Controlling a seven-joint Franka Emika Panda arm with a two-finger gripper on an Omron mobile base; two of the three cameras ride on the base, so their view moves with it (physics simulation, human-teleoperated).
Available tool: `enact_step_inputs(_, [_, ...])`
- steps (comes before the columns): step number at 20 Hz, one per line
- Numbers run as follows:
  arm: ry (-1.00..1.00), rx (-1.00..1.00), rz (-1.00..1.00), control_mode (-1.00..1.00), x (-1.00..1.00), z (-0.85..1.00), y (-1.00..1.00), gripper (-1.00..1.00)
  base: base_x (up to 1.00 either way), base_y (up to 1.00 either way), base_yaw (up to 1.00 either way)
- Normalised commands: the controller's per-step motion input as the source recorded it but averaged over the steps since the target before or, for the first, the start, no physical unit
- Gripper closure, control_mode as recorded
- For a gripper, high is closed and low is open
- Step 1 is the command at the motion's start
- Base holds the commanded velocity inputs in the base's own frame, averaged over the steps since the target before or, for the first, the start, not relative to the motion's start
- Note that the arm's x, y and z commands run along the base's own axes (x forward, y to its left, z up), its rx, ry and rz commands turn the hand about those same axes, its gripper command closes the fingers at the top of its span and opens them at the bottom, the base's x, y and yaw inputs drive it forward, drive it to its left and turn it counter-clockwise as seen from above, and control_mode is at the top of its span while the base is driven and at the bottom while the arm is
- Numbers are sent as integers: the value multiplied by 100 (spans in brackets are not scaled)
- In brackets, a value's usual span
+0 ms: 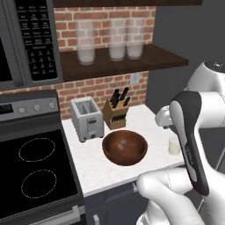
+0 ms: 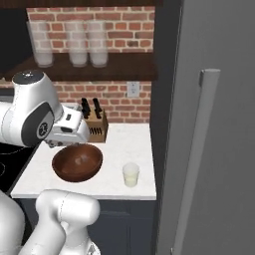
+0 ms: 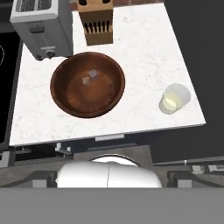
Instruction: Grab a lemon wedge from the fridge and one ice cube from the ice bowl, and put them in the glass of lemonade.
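Ice bowl [image 3: 87, 85]: wide, shallow, round, dark brown wood with faint grain; sits on the white marbled counter [image 3: 144, 48], toward its front edge, just in front of the toaster [image 3: 41, 28] and the knife block [image 3: 97, 22]; seen also from the left base [image 1: 125, 147] and from the right base [image 2: 77, 162].

Ice cubes: two tiny pale grey translucent pieces at the bottom of the bowl, one [image 3: 93, 74] slightly farther back than the other [image 3: 85, 80]; near each other, contact between them not discernible.

Glass of lemonade [image 3: 176, 98]: short clear tumbler, pale yellowish liquid low inside; stands upright on the counter near its fridge-side front corner, well apart from the bowl; also visible at [image 2: 131, 175] and, partly behind the arm, at [image 1: 174, 145].

Fridge [image 2: 219, 124]: tall dark grey front, long vertical light grey bar handle [image 2: 196, 159]; door closed, directly beside the counter's end.

Lemon wedge: nowhere to point to.

Gripper [image 2: 82, 133]: held high in front of the bowl, near the counter's front edge, looking down on bowl and glass; fingertips not discernible, yet jaws spread fully wide, nothing held.

Shelf above: three frosted glass jars [image 1: 85, 41] in a row.
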Motion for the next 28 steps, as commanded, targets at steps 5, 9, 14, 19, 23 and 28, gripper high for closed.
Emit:
enact_step_inputs(5, [0,0,0,100,0,0,0,-100,37,15,-3])
enact_step_inputs(9, [0,0,0,100,0,0,0,-100,34,40,-3])
enact_step_inputs(14, [0,0,0,100,0,0,0,-100,7,48,-5])
enact_step_inputs(19, [0,0,-8,-100,0,-1,64,-100,0,0,0])
enact_step_inputs(23, [0,-1,-12,-100,7,-3,55,-100,0,0,0])
enact_step_inputs(28, [1,-2,0,-100,2,-1,7,-100,0,0,0])
